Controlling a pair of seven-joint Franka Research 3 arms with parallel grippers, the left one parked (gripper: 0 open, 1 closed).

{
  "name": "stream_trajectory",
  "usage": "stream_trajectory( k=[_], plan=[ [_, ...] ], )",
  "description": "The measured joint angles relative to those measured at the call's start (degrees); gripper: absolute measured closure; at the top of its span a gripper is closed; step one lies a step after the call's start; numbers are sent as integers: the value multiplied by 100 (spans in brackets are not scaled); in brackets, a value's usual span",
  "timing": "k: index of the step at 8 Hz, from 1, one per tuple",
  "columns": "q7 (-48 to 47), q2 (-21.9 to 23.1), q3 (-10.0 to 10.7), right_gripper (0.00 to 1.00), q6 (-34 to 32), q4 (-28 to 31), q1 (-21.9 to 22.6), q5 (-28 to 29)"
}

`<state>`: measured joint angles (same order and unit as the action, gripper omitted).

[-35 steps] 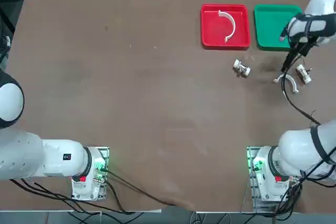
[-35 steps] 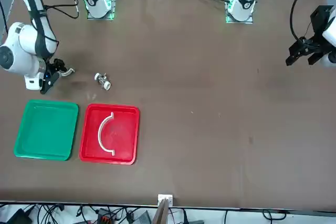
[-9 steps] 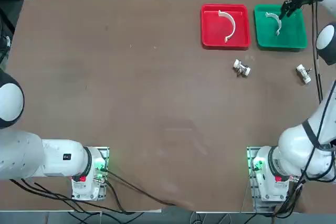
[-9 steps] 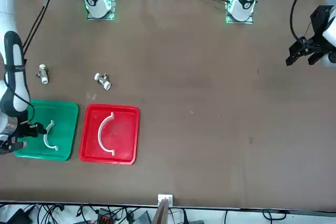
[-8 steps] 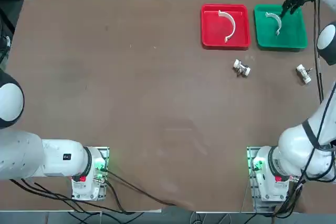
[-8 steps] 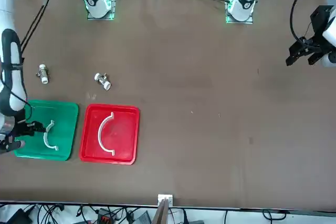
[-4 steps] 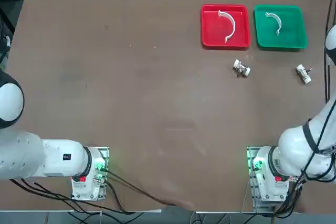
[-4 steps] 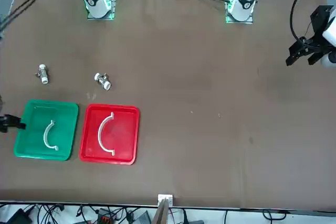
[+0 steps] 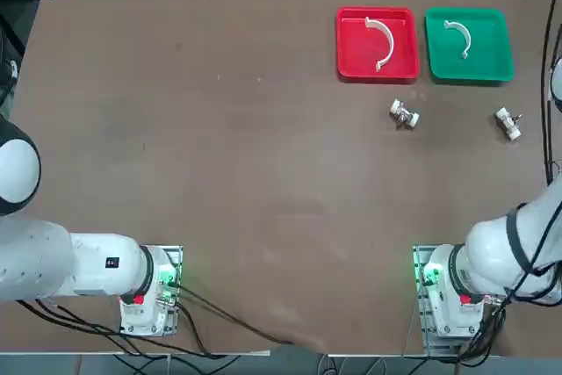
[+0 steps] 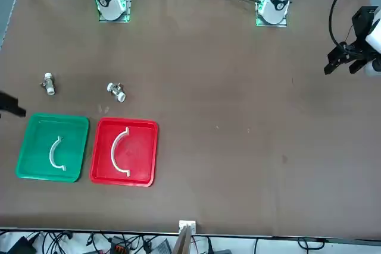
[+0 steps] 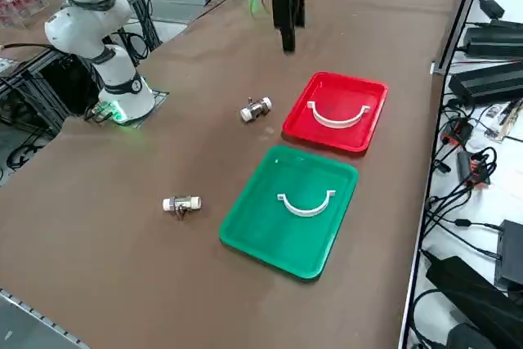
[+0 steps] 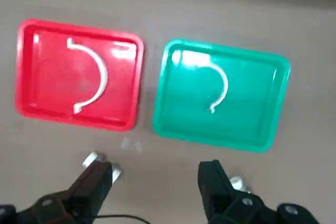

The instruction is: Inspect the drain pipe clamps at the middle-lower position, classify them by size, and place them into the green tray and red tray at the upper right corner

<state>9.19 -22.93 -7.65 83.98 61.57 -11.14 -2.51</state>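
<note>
top view: smaller clamp (image 9: 463, 38) left lying in green tray (image 9: 470, 73), larger clamp (image 9: 385, 44) in red tray (image 9: 378, 73) as before — right arm (image 9: 514, 236) drawn back from trays. front view: gripper now off green tray, beside it. wrist view: right gripper (image 12: 156, 169) spread wide — nothing between fingers.

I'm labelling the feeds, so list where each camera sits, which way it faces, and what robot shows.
Top: overhead, looking down; both arms' bases show, with the red tray and green tray.
Front: across the table, facing the robot; both bases show.
Right side: raised at the robot's right, looking diagonally down; part of an arm shows.
Right wrist: on the working arm, looking past the right gripper's open fingers at both trays.
Top and front share both small fittings.
</note>
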Motion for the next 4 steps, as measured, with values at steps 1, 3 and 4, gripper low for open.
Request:
stream_trajectory(
  k=[1,3,4],
  plan=[
    [-173,204,-3,0,-251,90,137,5],
    [-364,814,5,0,-252,783,421,12],
    [-498,1172,45,0,-173,1237,608,14]
  ],
)
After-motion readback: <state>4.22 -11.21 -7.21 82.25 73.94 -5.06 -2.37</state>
